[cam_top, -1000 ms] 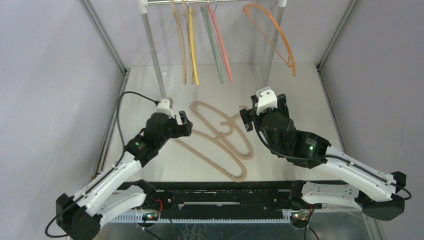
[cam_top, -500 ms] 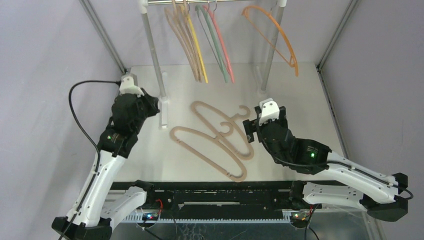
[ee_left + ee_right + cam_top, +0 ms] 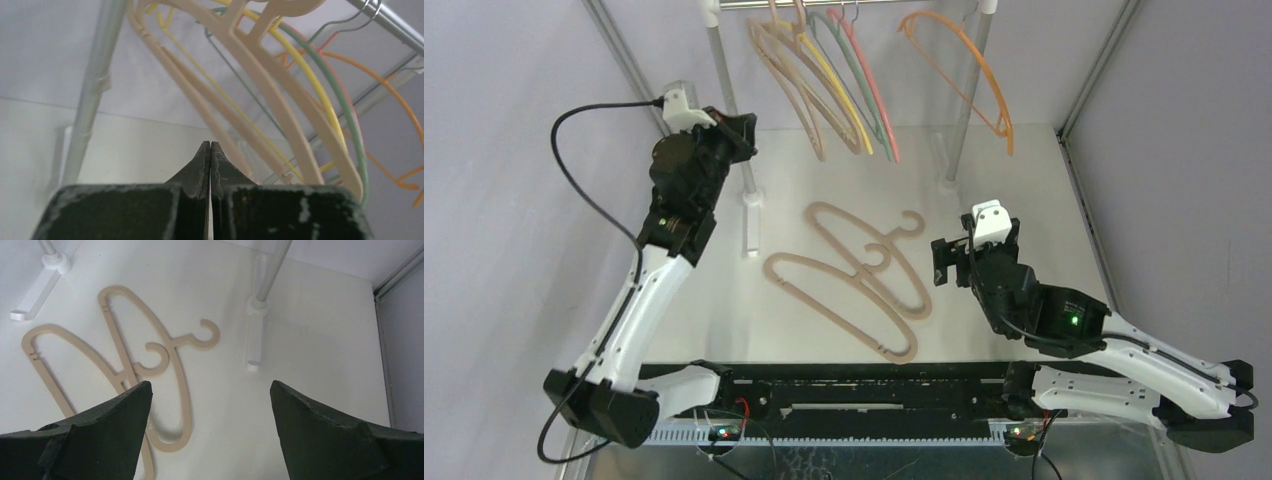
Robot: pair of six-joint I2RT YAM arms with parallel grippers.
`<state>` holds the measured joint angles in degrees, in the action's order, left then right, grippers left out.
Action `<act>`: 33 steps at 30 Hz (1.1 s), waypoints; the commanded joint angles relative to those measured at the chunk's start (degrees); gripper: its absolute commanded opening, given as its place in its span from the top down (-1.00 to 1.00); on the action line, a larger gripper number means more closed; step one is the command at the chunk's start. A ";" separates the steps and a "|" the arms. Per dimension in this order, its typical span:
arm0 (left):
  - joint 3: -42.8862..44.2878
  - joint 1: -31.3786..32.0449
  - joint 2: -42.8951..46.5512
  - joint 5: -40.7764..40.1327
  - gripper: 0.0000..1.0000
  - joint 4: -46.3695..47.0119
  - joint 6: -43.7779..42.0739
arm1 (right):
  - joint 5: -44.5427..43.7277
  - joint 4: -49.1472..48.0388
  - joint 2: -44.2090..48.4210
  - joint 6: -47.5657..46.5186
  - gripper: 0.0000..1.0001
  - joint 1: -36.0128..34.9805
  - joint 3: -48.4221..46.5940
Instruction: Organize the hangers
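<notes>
Pinching shut on nothing, my left claw (image 3: 210,145) points up at the rail (image 3: 385,22). Six hangers hang just ahead of it: two beige (image 3: 280,100), one yellow (image 3: 310,75), one green (image 3: 358,150), one pink (image 3: 876,100), one orange (image 3: 395,95). My right claw (image 3: 210,386) gapes wide, empty. Two beige hangers (image 3: 125,340) lie crossed on the table (image 3: 310,390) below it, to its left.

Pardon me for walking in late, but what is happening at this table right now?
Two robot arms are sorting hangers onto a rail. Several, beige, yellow, green, pink and orange, hang there. Two beige hangers lie overlapping on the table. The left gripper is shut on nothing, raised close to the hanging ones. The right gripper is open and empty above the table, beside the two lying hangers.
</notes>
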<state>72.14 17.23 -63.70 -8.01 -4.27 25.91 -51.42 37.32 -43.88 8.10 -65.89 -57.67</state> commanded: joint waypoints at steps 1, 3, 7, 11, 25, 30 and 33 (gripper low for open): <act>4.19 0.79 -5.32 4.92 1.00 17.29 0.21 | 0.57 -1.45 -0.09 0.70 -0.90 1.00 0.34; 6.54 1.51 -8.05 4.78 1.00 19.51 -1.50 | 1.55 -1.63 -0.46 0.67 -0.90 1.73 0.28; 11.75 2.75 -13.30 3.13 1.00 22.93 -4.69 | 2.90 -1.42 -1.27 1.03 -0.90 2.78 0.26; 17.43 3.69 -18.34 1.14 1.00 23.01 -8.04 | 4.21 -1.29 -1.88 1.31 -0.90 3.74 0.27; 27.93 5.00 -29.18 -6.76 0.99 21.48 -18.66 | 10.28 -2.31 -4.11 0.26 -0.89 8.60 0.35; 31.24 5.24 -32.95 -10.09 0.99 21.88 -22.29 | 13.47 -2.67 -5.73 -0.08 -0.86 11.34 0.35; 32.31 5.25 -34.94 -11.93 1.00 22.52 -23.53 | 15.00 -2.78 -6.74 -0.19 -0.84 12.52 0.33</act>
<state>100.97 22.28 -97.23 -16.14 15.38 6.42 -39.40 37.04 -49.87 8.08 -54.68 -57.36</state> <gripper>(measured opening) 0.004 0.925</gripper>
